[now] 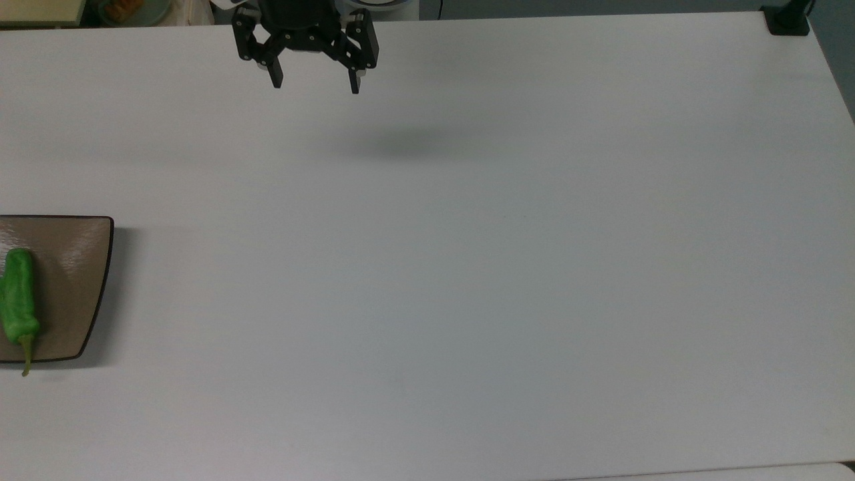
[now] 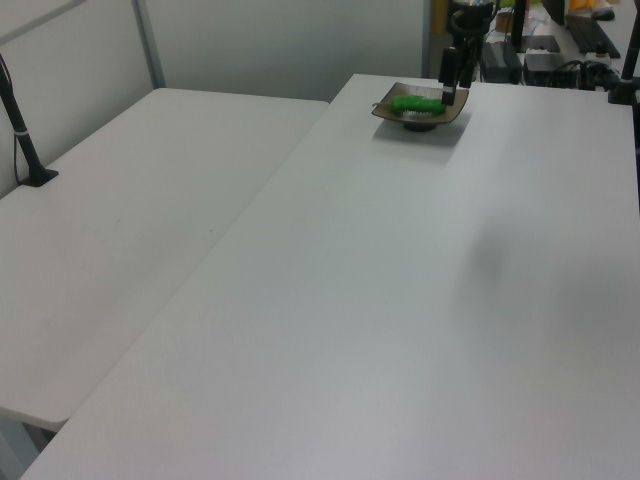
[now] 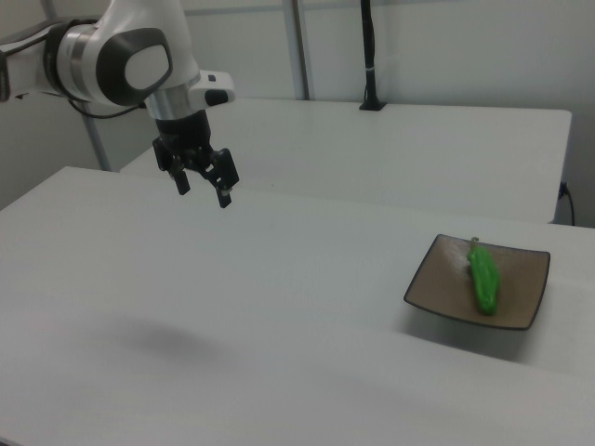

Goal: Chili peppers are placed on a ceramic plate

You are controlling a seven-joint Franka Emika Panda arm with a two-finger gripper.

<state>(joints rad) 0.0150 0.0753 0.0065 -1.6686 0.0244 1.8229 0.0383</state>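
Though perhaps wrinkled, bright green pepper [image 3: 483,275]

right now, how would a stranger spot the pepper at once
Start with the white table, then find the tan-brown plate near the right view's right edge. The pepper lies on that plate: bright green, wrinkled and long, with a thin stem, the sole green thing on the table.

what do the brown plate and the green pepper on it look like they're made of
The tan-brown squarish plate with a thin dark rim looks like glazed ceramic: its surface is glossy and catches pale reflections, though coated plastic cannot be ruled out. The bright green elongated pepper lying on it looks like real produce or a soft replica: wrinkled, slightly shiny skin and a thin olive stem.
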